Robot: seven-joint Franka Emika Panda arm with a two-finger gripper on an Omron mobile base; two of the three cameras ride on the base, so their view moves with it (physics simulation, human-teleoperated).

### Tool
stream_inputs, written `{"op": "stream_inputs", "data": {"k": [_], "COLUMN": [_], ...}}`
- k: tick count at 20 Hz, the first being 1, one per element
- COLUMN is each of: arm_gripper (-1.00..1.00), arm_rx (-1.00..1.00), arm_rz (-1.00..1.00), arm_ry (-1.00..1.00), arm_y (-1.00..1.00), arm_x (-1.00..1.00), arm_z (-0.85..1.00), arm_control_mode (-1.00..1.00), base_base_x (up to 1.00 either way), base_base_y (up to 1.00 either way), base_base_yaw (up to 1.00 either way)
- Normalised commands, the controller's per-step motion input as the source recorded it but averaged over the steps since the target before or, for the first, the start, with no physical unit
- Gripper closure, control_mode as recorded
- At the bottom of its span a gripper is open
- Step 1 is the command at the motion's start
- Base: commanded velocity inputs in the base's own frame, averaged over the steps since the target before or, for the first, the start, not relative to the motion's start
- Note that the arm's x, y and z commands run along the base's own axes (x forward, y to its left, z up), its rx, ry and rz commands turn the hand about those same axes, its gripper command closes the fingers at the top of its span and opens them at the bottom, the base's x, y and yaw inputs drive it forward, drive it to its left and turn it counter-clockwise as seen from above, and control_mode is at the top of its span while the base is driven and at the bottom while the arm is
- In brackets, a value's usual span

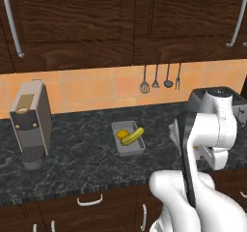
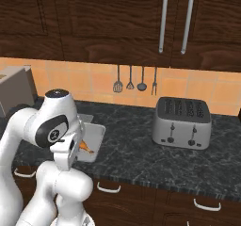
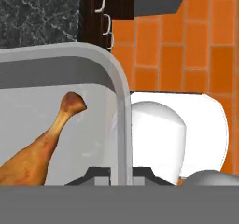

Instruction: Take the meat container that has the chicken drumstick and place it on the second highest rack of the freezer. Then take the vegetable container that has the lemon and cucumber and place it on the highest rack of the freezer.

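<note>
The meat container (image 3: 60, 73), a grey tray, holds the chicken drumstick (image 3: 44, 146), orange-brown with its knob end pointing up. My gripper (image 3: 122, 175) is shut on the tray's rim, one dark tip on each side of the rim wall. From the right base view the same meat container (image 2: 96, 134) sits near the counter's front edge, half hidden by my arm, with the drumstick (image 2: 86, 147) inside. The vegetable container (image 1: 128, 140) stands on the counter with the lemon (image 1: 122, 134) and the cucumber (image 1: 133, 136) in it. The freezer and its racks are out of view.
A coffee machine (image 1: 30, 124) stands at the counter's left end. A toaster (image 2: 182, 122) stands to the right. Kitchen utensils (image 2: 135, 81) hang on the orange tiled wall. Dark wall cabinets (image 2: 117, 18) hang over the counter, with drawers below its front edge.
</note>
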Motion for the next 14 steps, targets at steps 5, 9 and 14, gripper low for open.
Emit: {"op": "stream_inputs", "data": {"k": [5,9,14], "arm_gripper": [1.0,1.0,1.0], "arm_rx": [0.11,0.03,0.01], "arm_rz": [-0.09,-0.05,0.0], "arm_ry": [-0.14,-0.05,0.0], "arm_y": [0.05,0.0,0.0], "arm_x": [-0.79,-0.6,-0.01], "arm_z": [0.52,0.17,0.0], "arm_control_mode": [-1.0,-1.0,1.0], "base_base_x": [0.0,0.0,0.0], "base_base_y": [0.0,0.0,0.0], "base_base_yaw": [0.0,0.0,0.0]}}
